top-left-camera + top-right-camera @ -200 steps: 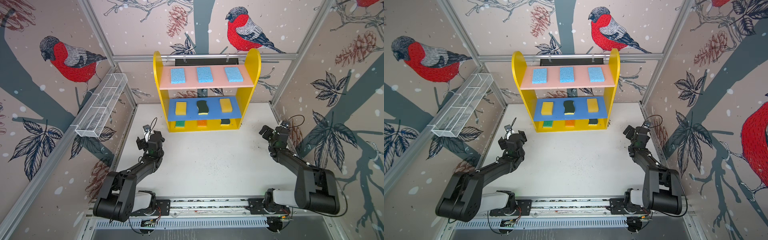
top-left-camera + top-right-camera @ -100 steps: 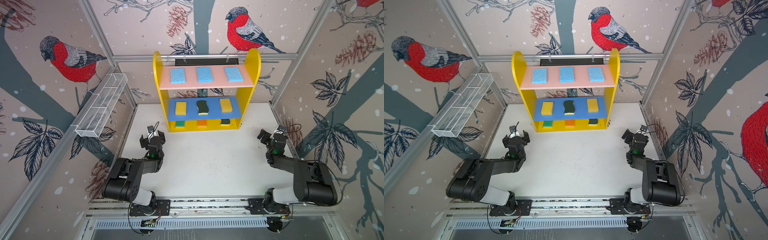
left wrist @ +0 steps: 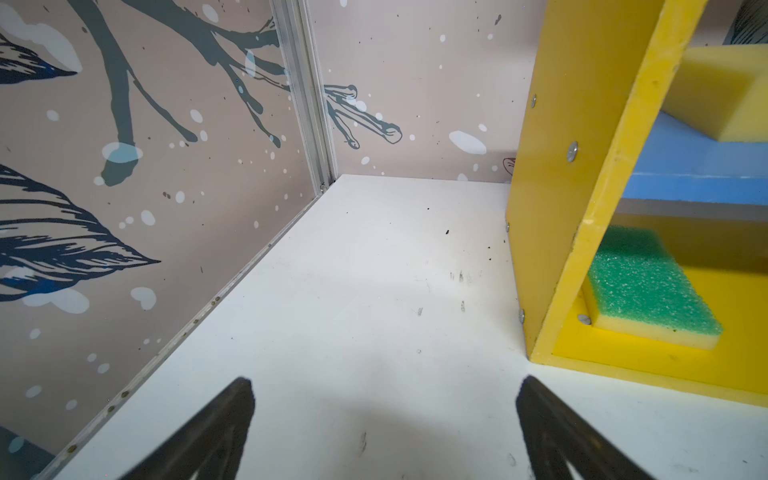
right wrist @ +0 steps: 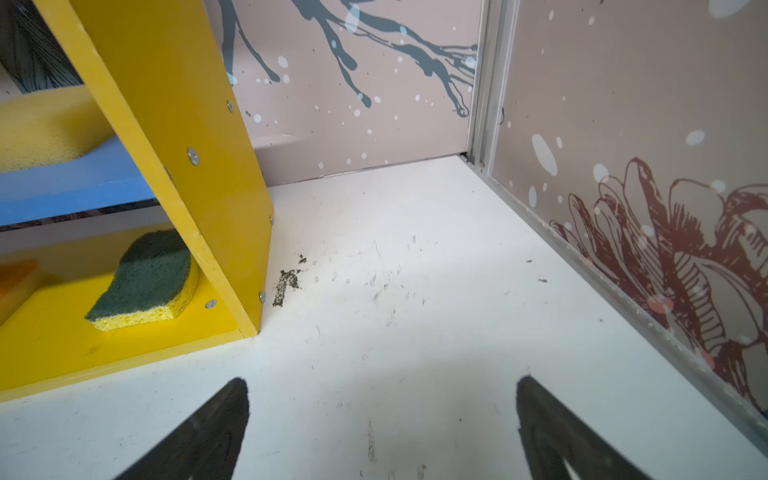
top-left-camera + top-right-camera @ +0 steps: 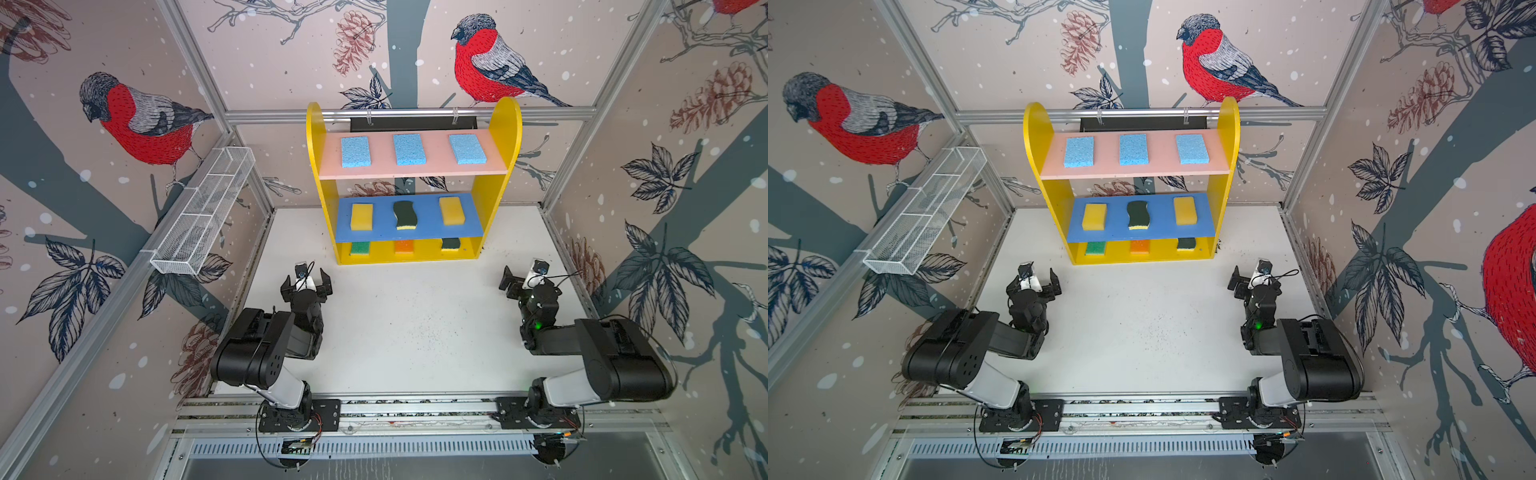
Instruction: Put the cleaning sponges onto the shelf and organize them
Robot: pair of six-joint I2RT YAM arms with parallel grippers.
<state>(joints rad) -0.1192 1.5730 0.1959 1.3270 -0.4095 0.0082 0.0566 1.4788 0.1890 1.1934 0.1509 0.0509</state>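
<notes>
Shelf [image 5: 505, 124] stood at the back of the worktop [image 5: 415, 332], ahead of both claws, and in both top views every sponge I could count was already on it. Three light-blue sponges [image 5: 409, 149] lay in a row on the pink top board [image 5: 415, 170]. Two yellow blocks [image 5: 361, 216] flanked a wavy scourer [image 5: 404, 215] on the blue middle board [image 5: 469, 230]. On the yellow bottom board [image 5: 424, 257] sat a green-topped sponge [image 5: 360, 248], an orange-topped sponge [image 5: 404, 246] and a dark-green scourer [image 5: 451, 243]. Each had its long axis running roughly front to back across its board, apart from its neighbours.

The left claw [image 5: 306, 281] was over the worktop near the front of the shelf's left side panel. That made it the nearer one to the green-topped sponge, which its wrist view showed tucked just inside that panel. The right claw [image 5: 524, 277] sat off the shelf's right front corner, nearer the dark-green scourer. Both were clear of the shelf and touched nothing.

In the wrist views the jaws of each claw were spread wide, with only bare worktop between them, and neither had hold of anything. I saw no sponge on the worktop, so I judged that no pickup was left. Any further move would be a small straightening, best taken by the arm on that side.
</notes>
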